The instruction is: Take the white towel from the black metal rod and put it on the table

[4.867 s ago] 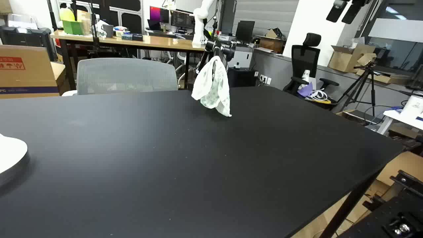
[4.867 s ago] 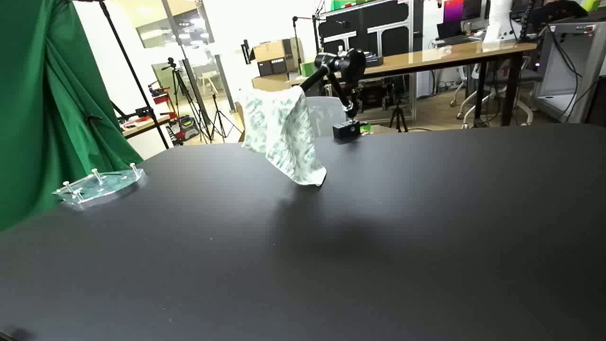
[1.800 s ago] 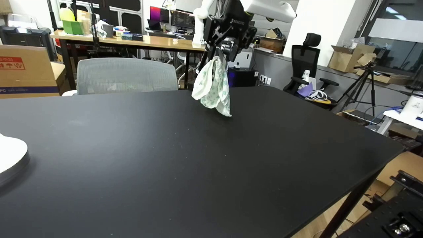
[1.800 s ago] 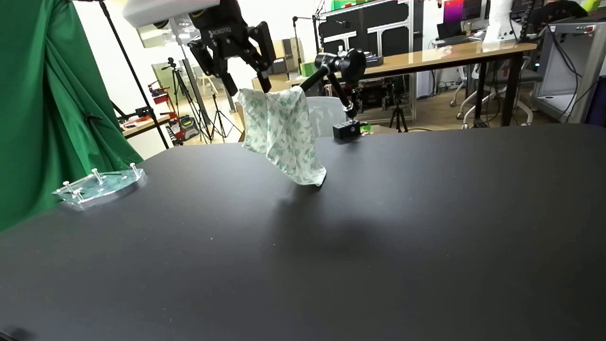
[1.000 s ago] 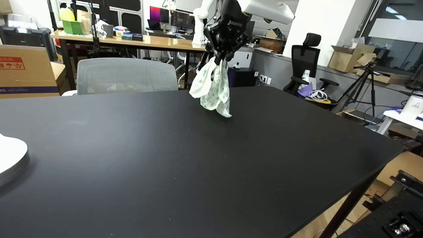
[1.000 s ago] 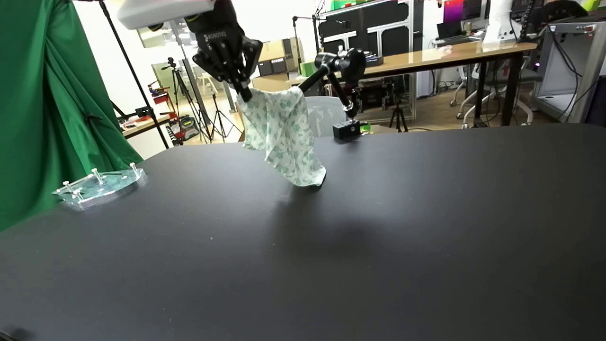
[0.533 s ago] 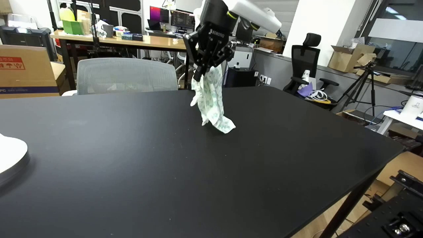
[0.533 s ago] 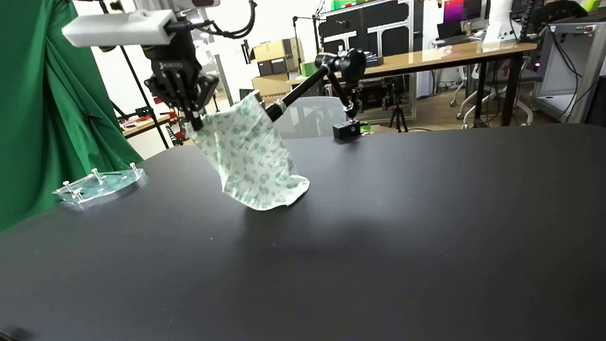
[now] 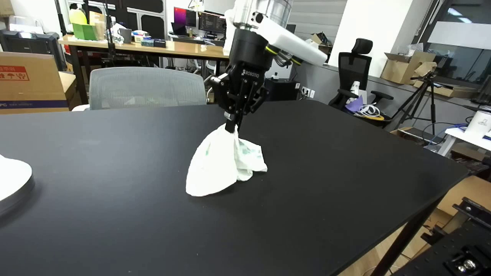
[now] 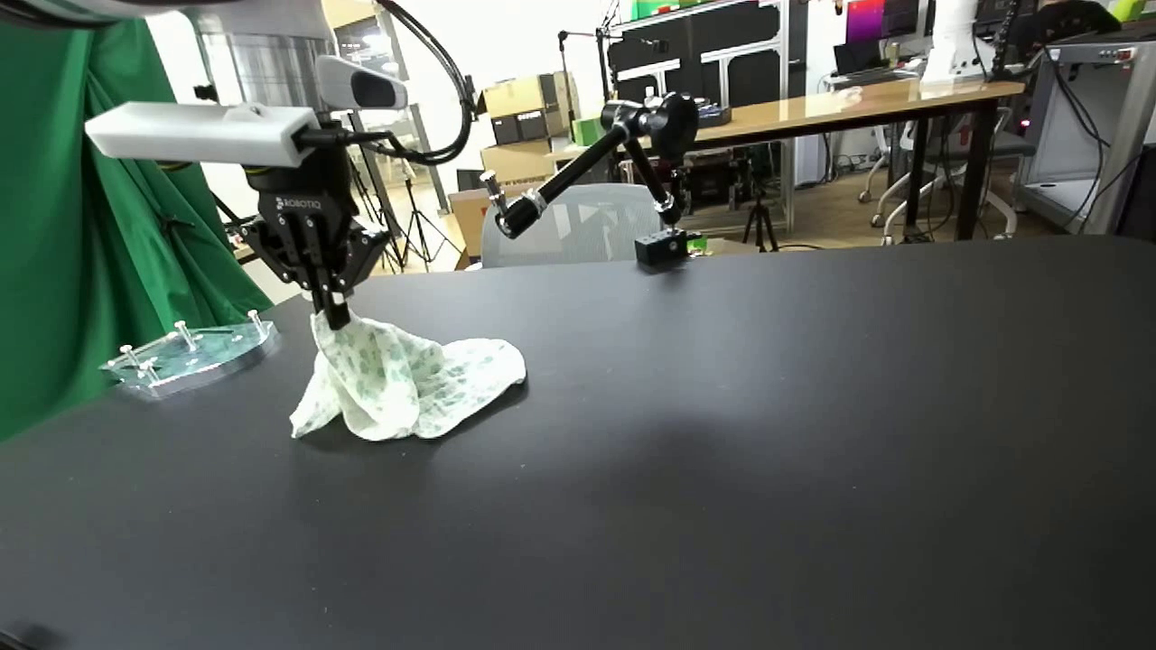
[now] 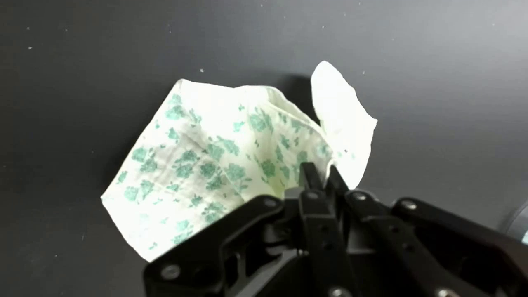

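Note:
The white towel [image 10: 384, 379] with green flower print lies partly spread on the black table [image 10: 722, 469], its top still pulled up into a peak. At that peak is my gripper [image 10: 332, 318], seen also in an exterior view [image 9: 233, 128]. In the wrist view the fingertips of the gripper [image 11: 322, 167] stand nearly together around a fold of the towel [image 11: 198, 165], with only a narrow gap between them. The black metal rod [image 10: 578, 176] is bare, to the right of the gripper in an exterior view.
The rod's black base [image 10: 661, 246] stands at the table's far edge. A clear plate with several bolts [image 10: 199, 357] sits beyond the towel at the left. A white rounded object [image 9: 13, 176] shows at the left edge. A grey chair [image 9: 147, 88] stands behind the table.
My gripper closed on the towel hanging from the rod, drew it off the rod's end and lowered it. The towel's lower part now rests on the table; the rod is uncovered.

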Tool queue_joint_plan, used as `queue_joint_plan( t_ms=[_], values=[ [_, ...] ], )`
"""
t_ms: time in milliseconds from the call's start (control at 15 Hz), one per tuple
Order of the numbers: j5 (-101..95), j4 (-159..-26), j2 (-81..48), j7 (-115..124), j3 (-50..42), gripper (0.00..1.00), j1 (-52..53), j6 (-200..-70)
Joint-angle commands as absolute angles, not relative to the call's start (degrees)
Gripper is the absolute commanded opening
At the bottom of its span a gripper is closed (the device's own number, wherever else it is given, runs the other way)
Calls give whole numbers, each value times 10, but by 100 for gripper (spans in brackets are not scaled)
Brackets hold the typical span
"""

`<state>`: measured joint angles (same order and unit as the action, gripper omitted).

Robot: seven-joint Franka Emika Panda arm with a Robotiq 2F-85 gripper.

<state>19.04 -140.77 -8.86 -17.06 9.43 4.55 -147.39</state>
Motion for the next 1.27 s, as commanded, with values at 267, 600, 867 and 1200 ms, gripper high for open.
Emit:
queue_joint_plan(
  t_ms=[267, 600, 867, 1200],
  values=[
    [128, -1413, -85, -181, 82, 67, 32, -1469],
    [9, -1427, -64, -173, 57, 99, 32, -1499],
    [-6, -1456, -16, -221, 48, 100, 13, -1547],
    [133, -1480, 47, -358, 25, 100, -9, -1481]
  ],
)
